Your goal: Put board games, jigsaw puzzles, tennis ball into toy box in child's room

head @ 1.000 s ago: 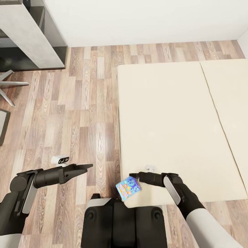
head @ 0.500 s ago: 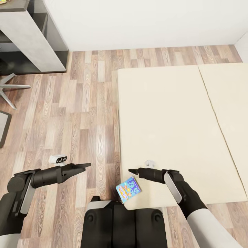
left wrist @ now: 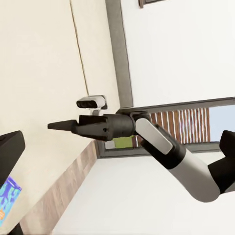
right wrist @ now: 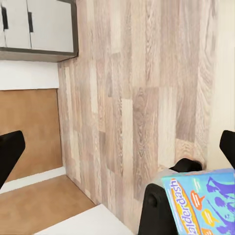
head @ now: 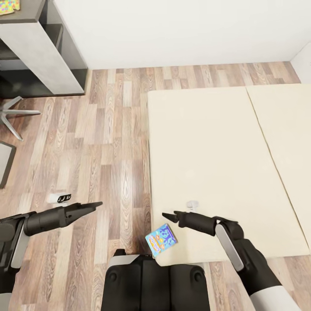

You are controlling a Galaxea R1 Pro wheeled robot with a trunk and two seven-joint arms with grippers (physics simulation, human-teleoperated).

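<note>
Cream bed (head: 207,155), blue game (head: 161,239) below right fingers (head: 169,216)

A small blue game box (right wrist: 203,200) carries the only readable lettering: letters along its near edge spell "alderdash", with the start of the word cut off at the box's edge. In the head view the same box (head: 161,239) shows print too small to read.
</note>
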